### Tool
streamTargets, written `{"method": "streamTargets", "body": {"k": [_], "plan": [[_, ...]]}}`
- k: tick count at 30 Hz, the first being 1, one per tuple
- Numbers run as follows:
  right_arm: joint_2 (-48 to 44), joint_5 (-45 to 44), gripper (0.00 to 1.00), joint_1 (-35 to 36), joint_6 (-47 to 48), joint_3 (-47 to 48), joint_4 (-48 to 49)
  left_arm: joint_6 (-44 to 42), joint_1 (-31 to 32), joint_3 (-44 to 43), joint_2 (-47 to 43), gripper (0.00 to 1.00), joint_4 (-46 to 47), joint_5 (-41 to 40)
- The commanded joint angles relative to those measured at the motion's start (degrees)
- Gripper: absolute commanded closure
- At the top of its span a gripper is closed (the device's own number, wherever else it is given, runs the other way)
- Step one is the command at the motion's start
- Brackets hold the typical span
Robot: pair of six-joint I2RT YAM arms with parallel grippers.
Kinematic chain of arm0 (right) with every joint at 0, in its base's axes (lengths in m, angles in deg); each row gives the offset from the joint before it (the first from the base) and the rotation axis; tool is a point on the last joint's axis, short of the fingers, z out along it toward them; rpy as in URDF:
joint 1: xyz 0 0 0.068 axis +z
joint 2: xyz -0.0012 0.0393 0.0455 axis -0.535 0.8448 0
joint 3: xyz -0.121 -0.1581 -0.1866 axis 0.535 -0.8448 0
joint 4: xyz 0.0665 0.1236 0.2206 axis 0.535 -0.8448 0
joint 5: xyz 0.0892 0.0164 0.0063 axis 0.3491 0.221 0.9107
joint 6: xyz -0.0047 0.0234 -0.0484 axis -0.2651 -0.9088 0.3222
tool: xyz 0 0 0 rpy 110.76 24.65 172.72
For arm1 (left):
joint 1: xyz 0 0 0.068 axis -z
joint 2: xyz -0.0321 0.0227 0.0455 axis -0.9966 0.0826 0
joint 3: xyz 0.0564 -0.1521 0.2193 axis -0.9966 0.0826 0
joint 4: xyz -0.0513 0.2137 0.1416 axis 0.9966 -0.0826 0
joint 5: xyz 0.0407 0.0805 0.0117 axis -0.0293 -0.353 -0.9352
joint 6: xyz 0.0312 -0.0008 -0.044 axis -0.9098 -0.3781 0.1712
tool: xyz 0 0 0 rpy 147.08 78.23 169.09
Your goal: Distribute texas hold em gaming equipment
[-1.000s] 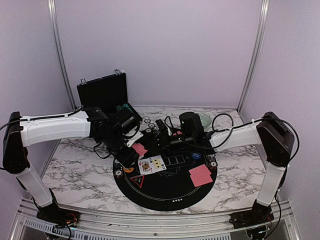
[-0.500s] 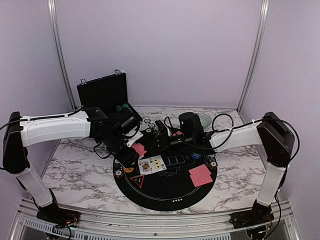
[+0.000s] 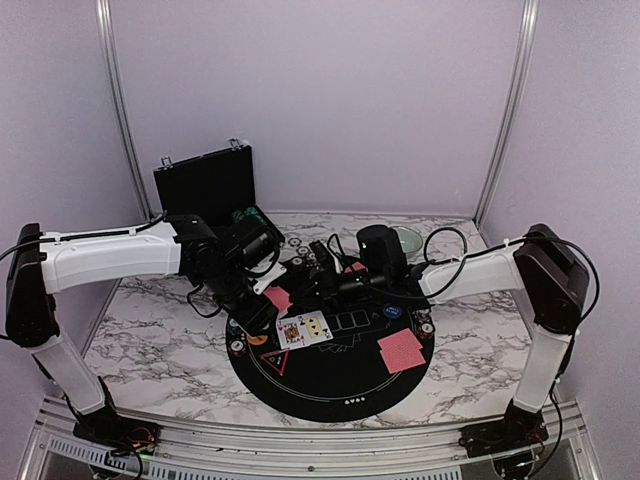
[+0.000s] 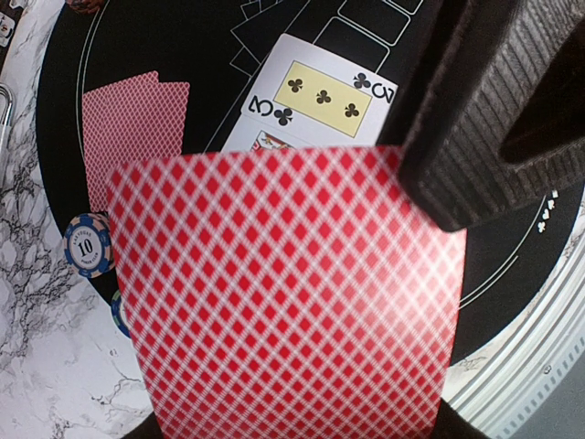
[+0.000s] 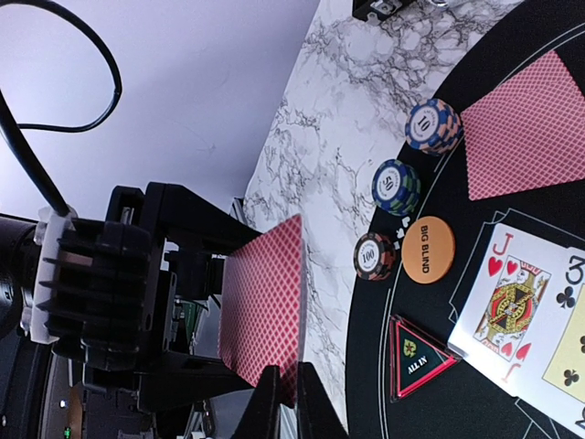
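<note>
You are looking at a robot test booth, a kind of lab, not a home. Plain pale purple walls (image 3: 330, 100) close it in on 3 sides, with bare metal posts (image 3: 113, 120) in the corners. 2 white and black robot arms, the left arm (image 3: 110, 255) and the right arm (image 3: 480, 272), stand on a metal rail (image 3: 300, 445) at the near edge of a marble-look table (image 3: 150, 345). Loose black cables (image 3: 447, 240) hang off the arms. A round black game mat (image 3: 340, 380) with playing cards (image 3: 401, 350) lies on the table.
</note>
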Motion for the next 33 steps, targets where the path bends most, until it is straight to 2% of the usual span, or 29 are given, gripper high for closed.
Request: {"method": "streamTargets", "body": {"k": [1, 33], "plan": [[-2.04, -0.71, 0.94, 0.37, 0.67, 1.87, -0.70, -0.54, 0.05, -0.18, -1.05, 0.50, 0.29, 0.10], [-4.06, -0.61, 1.00, -1.19, -2.07, -0.47, 2.38, -0.43, 0.09, 0.28, -1.73, 0.50, 0.29, 0.04]]}}
